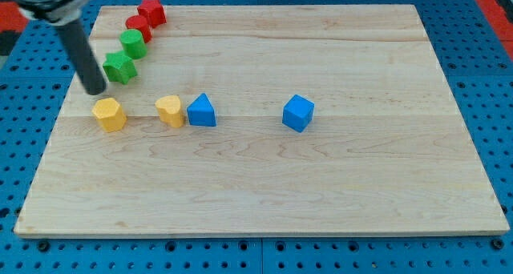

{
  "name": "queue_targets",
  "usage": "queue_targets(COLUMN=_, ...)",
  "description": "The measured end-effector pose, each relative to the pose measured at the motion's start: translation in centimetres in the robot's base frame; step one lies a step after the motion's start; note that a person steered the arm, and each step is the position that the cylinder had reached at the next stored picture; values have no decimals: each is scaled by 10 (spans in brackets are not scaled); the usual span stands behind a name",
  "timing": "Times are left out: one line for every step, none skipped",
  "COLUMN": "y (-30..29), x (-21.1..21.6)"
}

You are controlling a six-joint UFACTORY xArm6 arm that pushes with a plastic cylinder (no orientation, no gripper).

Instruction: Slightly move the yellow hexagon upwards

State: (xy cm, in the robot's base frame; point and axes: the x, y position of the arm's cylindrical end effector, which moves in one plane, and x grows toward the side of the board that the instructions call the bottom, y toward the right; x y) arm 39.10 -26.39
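The yellow hexagon [109, 114] lies on the wooden board [321, 178] at the view's left. My tip [96, 90] stands just above it and slightly to its left, with a small gap between them. A yellow heart-shaped block [170, 110] lies to the hexagon's right, touching or almost touching a blue triangle block [202, 111].
A green star [120, 66] sits right beside my tip on its right. A green round block [133, 43], a red round block [139, 26] and a red block [151, 11] run diagonally up from it. A blue cube [298, 113] lies mid-board.
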Motion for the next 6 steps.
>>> queue_targets(y=-22, x=43)
queue_targets(y=-4, x=110)
queue_targets(y=17, x=120)
queue_targets(y=59, x=100)
queue_targets(y=73, x=88)
queue_targets(y=67, x=84)
